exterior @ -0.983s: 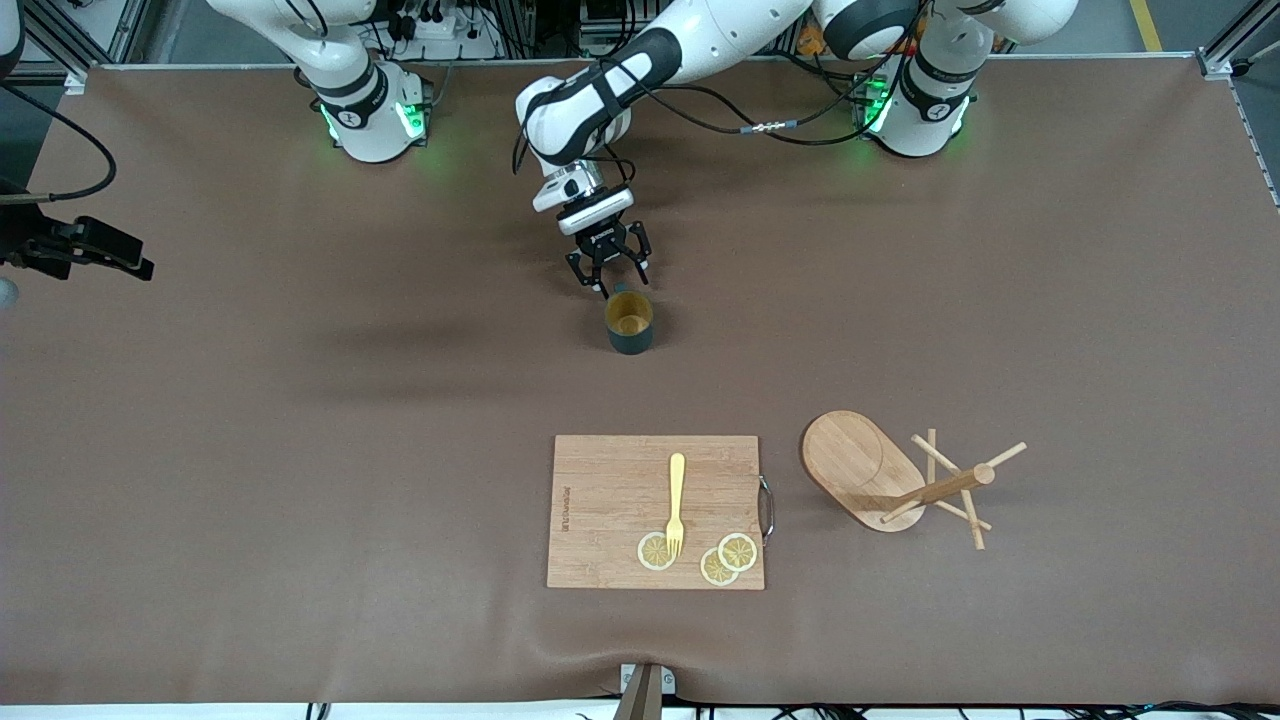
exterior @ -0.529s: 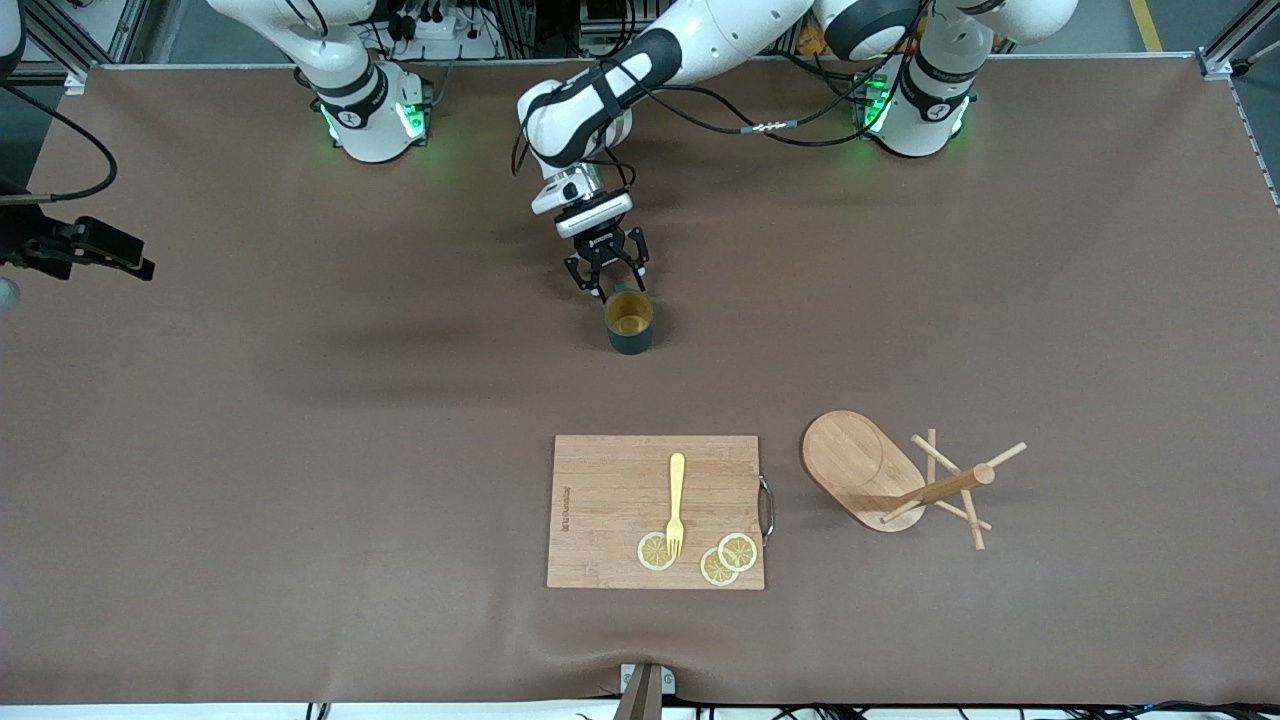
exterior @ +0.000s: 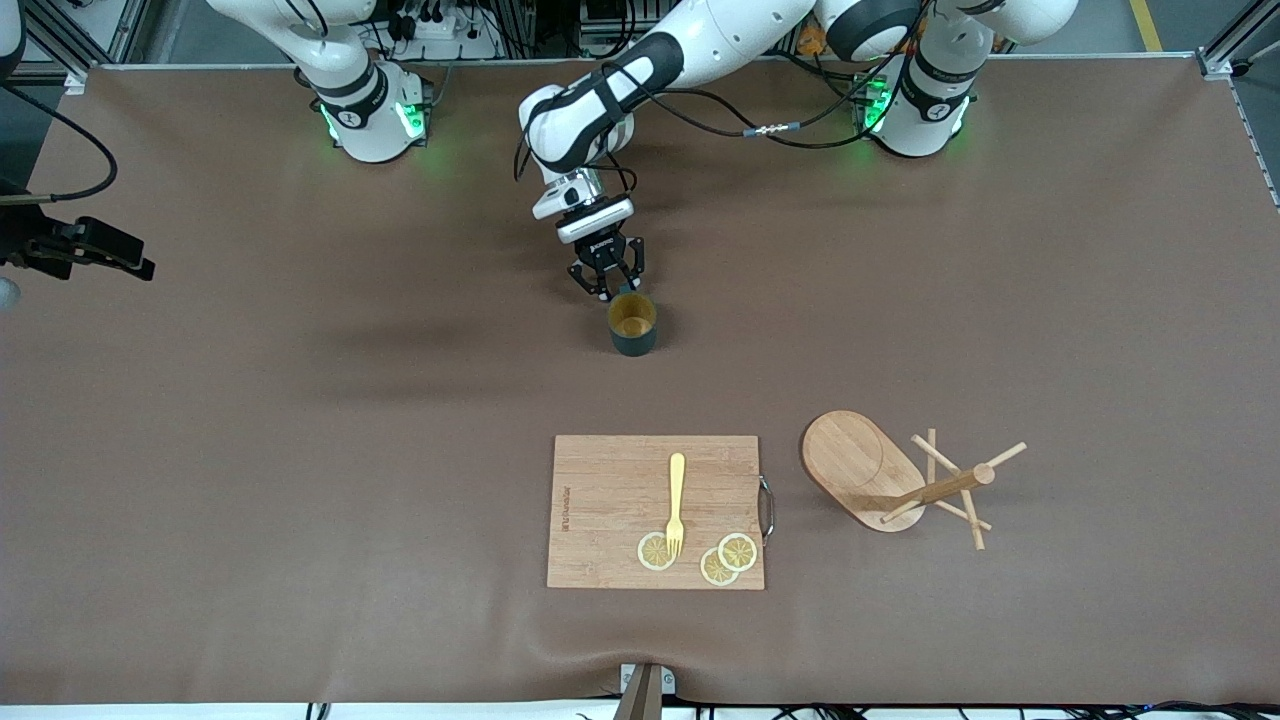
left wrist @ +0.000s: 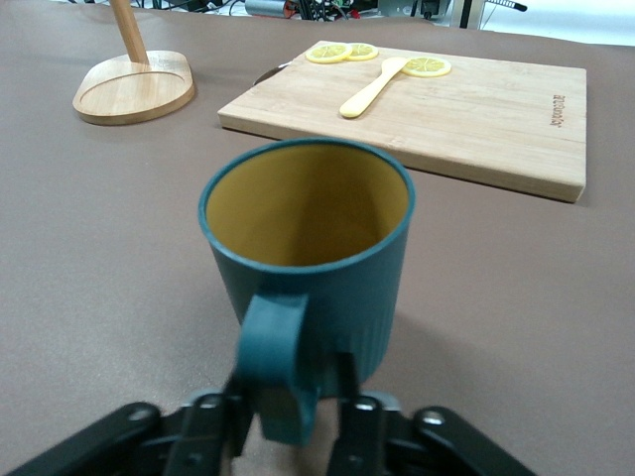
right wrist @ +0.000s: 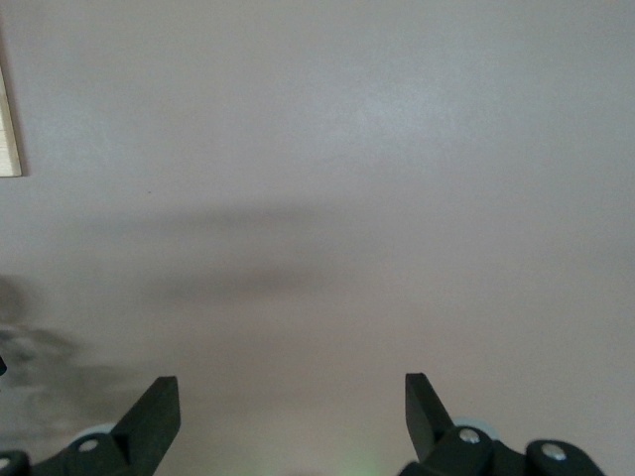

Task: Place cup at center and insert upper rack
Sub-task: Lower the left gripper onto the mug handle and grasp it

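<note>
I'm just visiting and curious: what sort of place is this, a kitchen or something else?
Probably a robot lab, not a kitchen. Two robot arms are bolted along a covered table amid cables and metal framing. The left gripper is closing on a cup; the cutting board and mug tree look like props.

A robotics lab: two white arm bases [exterior: 370,110] are bolted onto a brown-covered table [exterior: 250,450], with aluminium framing [exterior: 60,45], loose cables [exterior: 760,128] and a power strip [exterior: 440,25] along its edge.

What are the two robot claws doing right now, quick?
Left gripper: closing on the loop handle of the small dark teal mug.
Right gripper: open, holding nothing, over bare table.
</note>
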